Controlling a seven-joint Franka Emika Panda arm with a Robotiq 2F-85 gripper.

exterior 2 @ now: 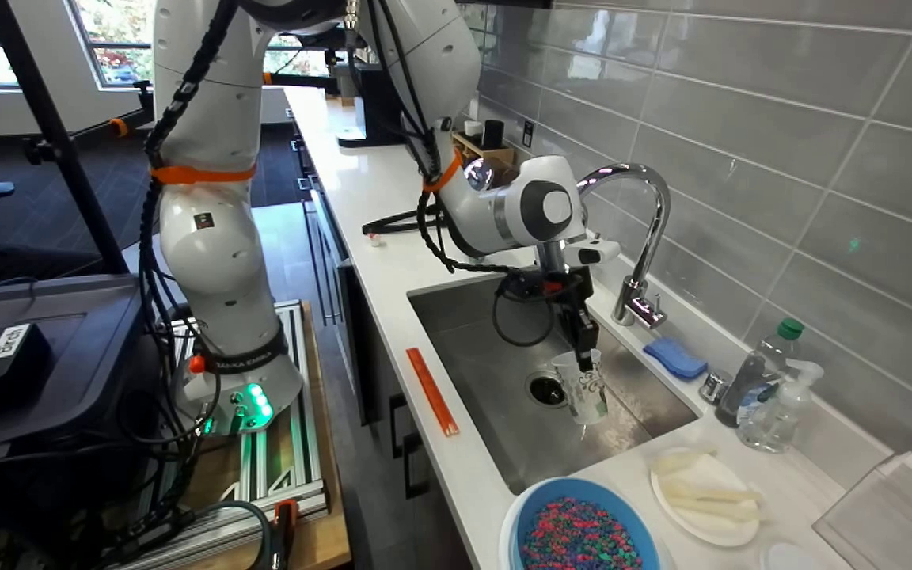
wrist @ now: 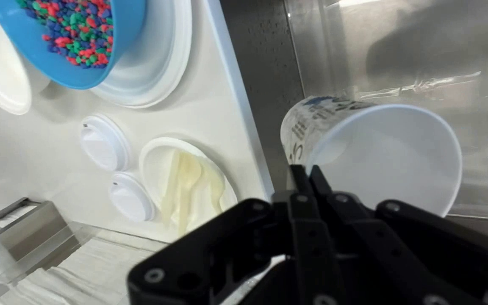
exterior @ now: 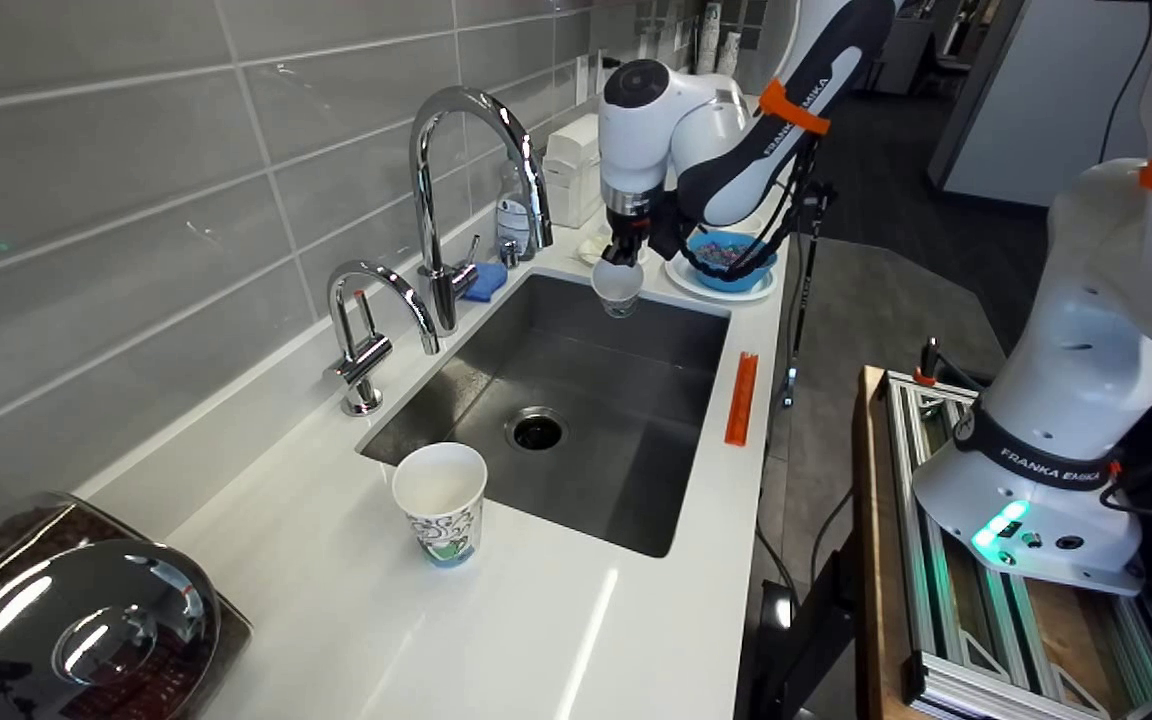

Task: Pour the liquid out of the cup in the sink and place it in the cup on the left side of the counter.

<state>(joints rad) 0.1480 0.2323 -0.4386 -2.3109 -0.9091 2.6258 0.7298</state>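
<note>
A white paper cup with a printed pattern [exterior: 618, 290] hangs over the sink [exterior: 606, 385], mouth up and slightly tilted. My gripper [exterior: 621, 250] is shut on its wall at the rim. In the wrist view, one fingertip is inside and one outside this held cup [wrist: 390, 156]; its visible inside is plain white, with no liquid seen. The held cup [exterior 2: 583, 392] also shows in an exterior view, beside the drain. A second patterned paper cup [exterior: 446, 515] stands upright on the counter [exterior: 496, 640] near the sink's edge; its bottom inside is hidden.
A tall faucet [exterior: 426, 190] and a small faucet [exterior: 341, 330] rise behind the sink. An orange strip [exterior: 741, 398] lies along the front edge. A blue bowl [exterior 2: 531, 507], a plate with utensils [exterior 2: 717, 534], and soap bottles [exterior 2: 780, 408] stand beside the sink. A dark jar [exterior: 86, 640] lies near the wall.
</note>
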